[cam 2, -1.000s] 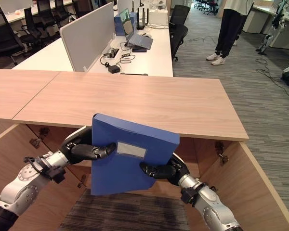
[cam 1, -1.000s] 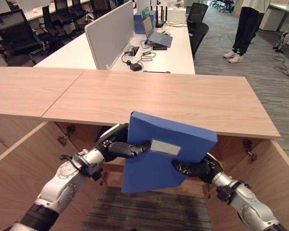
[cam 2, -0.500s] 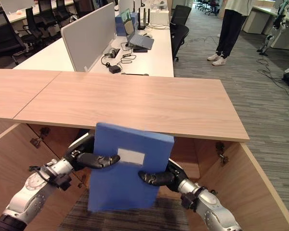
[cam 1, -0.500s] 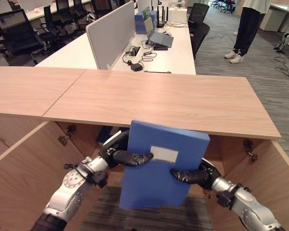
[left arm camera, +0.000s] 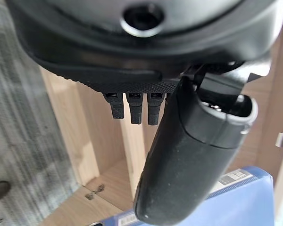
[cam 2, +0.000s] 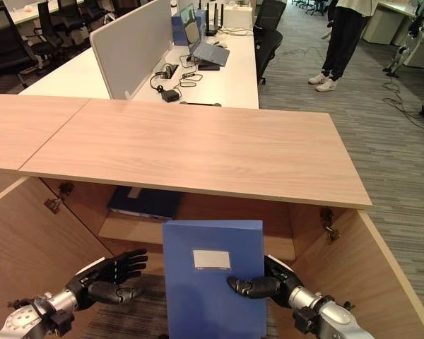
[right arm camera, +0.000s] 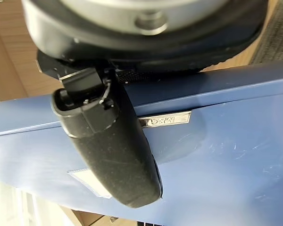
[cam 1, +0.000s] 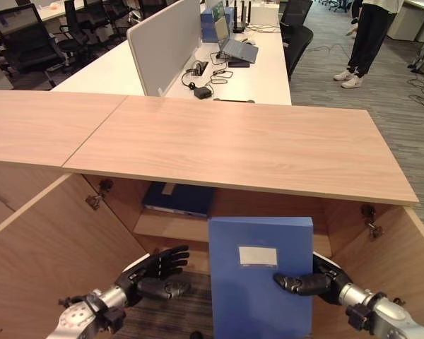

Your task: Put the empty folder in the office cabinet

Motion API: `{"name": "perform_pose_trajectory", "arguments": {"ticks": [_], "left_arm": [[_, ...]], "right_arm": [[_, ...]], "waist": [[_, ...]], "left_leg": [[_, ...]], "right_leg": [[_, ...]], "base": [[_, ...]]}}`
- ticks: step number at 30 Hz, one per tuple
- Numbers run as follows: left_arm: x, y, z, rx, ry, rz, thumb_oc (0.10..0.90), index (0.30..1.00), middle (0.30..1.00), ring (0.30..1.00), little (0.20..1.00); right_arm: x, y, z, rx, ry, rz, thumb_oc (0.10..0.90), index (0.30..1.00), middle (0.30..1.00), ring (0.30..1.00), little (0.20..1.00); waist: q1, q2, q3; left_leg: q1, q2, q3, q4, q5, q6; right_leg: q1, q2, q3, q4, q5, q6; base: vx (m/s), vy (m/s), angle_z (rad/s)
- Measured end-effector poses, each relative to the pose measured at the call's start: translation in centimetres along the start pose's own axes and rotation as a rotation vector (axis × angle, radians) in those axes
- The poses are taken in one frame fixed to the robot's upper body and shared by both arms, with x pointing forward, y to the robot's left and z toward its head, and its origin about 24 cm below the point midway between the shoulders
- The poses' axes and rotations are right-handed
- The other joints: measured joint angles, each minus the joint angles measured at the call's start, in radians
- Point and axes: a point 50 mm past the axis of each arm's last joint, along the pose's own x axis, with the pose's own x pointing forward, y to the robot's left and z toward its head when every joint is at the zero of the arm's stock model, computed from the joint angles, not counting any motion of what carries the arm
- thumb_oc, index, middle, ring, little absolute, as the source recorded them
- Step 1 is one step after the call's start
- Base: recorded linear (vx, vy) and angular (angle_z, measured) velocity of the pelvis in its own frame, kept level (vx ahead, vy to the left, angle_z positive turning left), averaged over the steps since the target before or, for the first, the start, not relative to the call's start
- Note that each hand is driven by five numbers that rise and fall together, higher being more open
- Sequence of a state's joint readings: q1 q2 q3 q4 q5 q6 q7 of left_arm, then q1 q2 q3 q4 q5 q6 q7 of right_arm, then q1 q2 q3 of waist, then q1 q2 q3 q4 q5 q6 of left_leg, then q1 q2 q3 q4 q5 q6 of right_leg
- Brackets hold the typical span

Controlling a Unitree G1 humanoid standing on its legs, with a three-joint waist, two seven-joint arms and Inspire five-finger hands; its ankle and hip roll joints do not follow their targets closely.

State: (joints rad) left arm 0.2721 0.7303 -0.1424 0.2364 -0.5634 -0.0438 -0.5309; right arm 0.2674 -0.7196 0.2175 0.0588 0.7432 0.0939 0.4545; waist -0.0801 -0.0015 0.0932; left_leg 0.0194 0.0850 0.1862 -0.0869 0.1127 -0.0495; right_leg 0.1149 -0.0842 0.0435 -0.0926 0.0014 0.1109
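Beneath the wooden worktop (cam 1: 233,145) the office cabinet (cam 1: 177,227) stands open. Our right hand (cam 1: 312,282) clasps the blue folder (cam 1: 261,282) upright before it; our left hand (cam 1: 155,272) hangs relaxed, holding nothing. We should slide it in level, clearing the dark folder (cam 1: 178,198) on the shelf.

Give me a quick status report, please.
Left hand open, off the folder. Right hand grips the upright folder before the open cabinet. Another folder on its shelf.
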Motion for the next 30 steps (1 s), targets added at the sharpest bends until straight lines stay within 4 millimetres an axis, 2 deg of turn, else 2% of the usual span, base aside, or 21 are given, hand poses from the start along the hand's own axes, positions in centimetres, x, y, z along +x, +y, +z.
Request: {"name": "perform_pose_trajectory", "arguments": {"ticks": [4, 6, 7, 11, 15, 18, 21, 26, 27, 28, 30], "left_arm": [[-0.2, 0.6, -1.5, 0.087, 0.104, 0.030, 0.800, 0.900, 0.900, 0.900, 0.900], [0.1, 0.6, -3.1, 0.064, 0.148, 0.077, 0.800, 0.900, 0.900, 0.900, 0.900], [0.4, 0.1, -4.7, 0.012, 0.178, 0.123, 0.800, 0.900, 0.900, 0.900, 0.900], [1.6, -1.8, -7.8, -0.051, 0.267, 0.179, 0.800, 0.900, 0.900, 0.900, 0.900], [2.5, -3.7, -10.1, -0.123, 0.324, 0.250, 0.800, 0.900, 0.900, 0.900, 0.900], [3.3, -4.8, -11.2, -0.168, 0.367, 0.276, 0.800, 0.900, 0.900, 0.900, 0.900], [3.7, -5.4, -11.7, -0.170, 0.392, 0.289, 0.800, 0.900, 0.900, 0.900, 0.900], [4.0, -5.9, -11.9, -0.133, 0.411, 0.277, 0.800, 0.900, 0.900, 0.900, 0.900], [4.3, -6.0, -11.6, -0.113, 0.408, 0.265, 0.800, 0.900, 0.900, 0.900, 0.900], [4.4, -6.1, -11.6, -0.106, 0.407, 0.261, 0.800, 0.900, 0.900, 0.900, 0.900], [5.3, -6.4, -10.9, -0.051, 0.398, 0.216, 0.800, 0.900, 0.900, 0.900, 0.900]], "right_arm": [[0.1, -0.8, -2.5, 0.059, 0.052, -0.071, 0.400, 0.300, 0.300, 0.300, 0.300], [0.6, -1.0, -3.9, 0.127, 0.058, -0.147, 0.400, 0.300, 0.300, 0.300, 0.300], [1.2, -1.1, -4.9, 0.165, 0.059, -0.216, 0.400, 0.300, 0.300, 0.300, 0.300], [2.1, -1.0, -6.6, 0.291, 0.037, -0.356, 0.400, 0.300, 0.300, 0.300, 0.300], [3.8, 0.1, -7.9, 0.552, -0.038, -0.464, 0.400, 0.300, 0.300, 0.300, 0.300], [5.3, 0.9, -7.9, 0.732, -0.106, -0.500, 0.400, 0.300, 0.300, 0.300, 0.300], [6.6, 0.9, -6.8, 0.895, -0.218, -0.552, 0.400, 0.300, 0.300, 0.300, 0.300], [7.6, -1.5, -3.5, 1.003, -0.396, -0.636, 0.400, 0.300, 0.300, 0.300, 0.300], [7.6, -2.4, -2.1, 1.039, -0.489, -0.659, 0.400, 0.300, 0.300, 0.300, 0.300], [7.6, -2.8, -1.4, 1.056, -0.524, -0.667, 0.400, 0.300, 0.300, 0.300, 0.300], [7.6, -4.9, 1.9, 1.091, -0.669, -0.703, 0.400, 0.300, 0.300, 0.300, 0.300]], "waist": [[-0.001, 0.001, 0.000], [-0.001, 0.002, -0.002], [-0.004, 0.006, -0.003], [-0.005, 0.008, -0.005], [-0.005, 0.012, -0.007], [-0.005, 0.015, -0.008], [0.001, 0.021, -0.010], [0.016, 0.034, -0.003], [0.019, 0.043, 0.003], [0.025, 0.049, 0.006], [0.030, 0.078, 0.030]], "left_leg": [[-0.001, 0.000, -0.001, 0.000, 0.000, 0.000], [0.001, 0.000, -0.001, 0.000, 0.000, 0.000], [0.000, -0.001, -0.001, 0.000, 0.000, 0.000], [-0.001, -0.002, -0.009, 0.000, 0.005, 0.007], [-0.008, 0.000, -0.016, 0.000, 0.004, 0.002], [-0.023, 0.001, -0.028, 0.000, 0.008, -0.001], [-0.056, 0.001, -0.039, 0.000, 0.015, 0.008], [-0.082, 0.000, -0.055, 0.000, 0.031, 0.009], [-0.095, -0.001, -0.057, 0.000, 0.036, 0.010], [-0.101, -0.002, -0.058, 0.000, 0.038, 0.009], [-0.131, -0.002, -0.074, 0.000, 0.051, 0.012]], "right_leg": [[-0.001, 0.000, 0.000, -0.002, 0.000, 0.000], [0.000, 0.000, -0.001, -0.002, 0.000, 0.000], [0.000, -0.001, 0.000, -0.002, 0.000, 0.000], [0.000, 0.000, -0.003, -0.001, 0.000, 0.000], [-0.003, 0.002, -0.008, 0.005, -0.001, -0.001], [-0.013, 0.004, -0.013, 0.005, 0.001, -0.003], [-0.037, 0.007, -0.025, 0.005, 0.005, -0.005], [-0.058, 0.008, -0.033, 0.004, 0.008, -0.005], [-0.069, 0.008, -0.037, 0.005, 0.011, -0.004], [-0.071, 0.008, -0.038, 0.005, 0.012, -0.004], [-0.097, 0.011, -0.055, 0.005, 0.019, 0.000]], "base": [[0.00, 0.000, 0.00], [0.00, 0.000, 0.00], [0.03, -0.001, -0.03], [0.01, 0.000, 0.03], [0.00, -0.012, 0.06], [-0.02, -0.022, 0.11], [-0.03, -0.028, 0.11], [-0.03, -0.023, 0.08], [-0.06, -0.011, 0.05], [-0.11, -0.005, 0.08], [-0.10, 0.013, 0.16]]}}
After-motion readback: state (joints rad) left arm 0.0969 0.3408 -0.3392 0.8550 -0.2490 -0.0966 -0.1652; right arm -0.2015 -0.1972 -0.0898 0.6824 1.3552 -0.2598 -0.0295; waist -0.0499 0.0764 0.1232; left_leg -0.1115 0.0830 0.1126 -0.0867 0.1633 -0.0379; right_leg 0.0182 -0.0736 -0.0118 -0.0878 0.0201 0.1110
